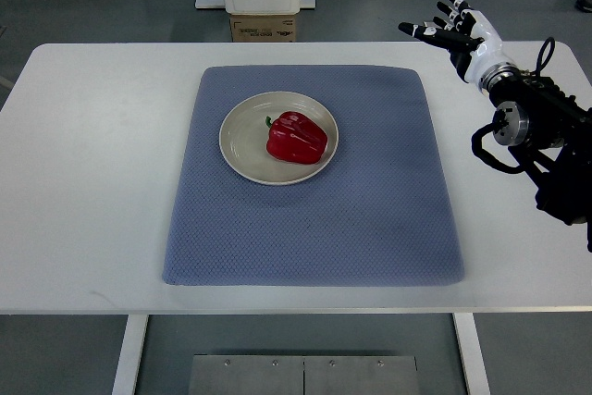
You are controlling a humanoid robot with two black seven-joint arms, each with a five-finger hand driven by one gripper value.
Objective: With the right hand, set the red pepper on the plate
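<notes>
Top view: on the white desk (92,182) a blue mat (370,219) carries a cream plate (242,141) toward its far left corner; the red pepper (296,138) lies on it. Near the desk's far right corner, the right hand (456,32) hovers, fingers spread, holding nothing.

The red pepper (297,137) I was handling lies on its side on the plate (242,127), glossy and deep red, its green stem pointing toward the plate's left. It sits a little right of the plate's centre. The plate is round, cream-coloured and shallow, resting flat.
</notes>
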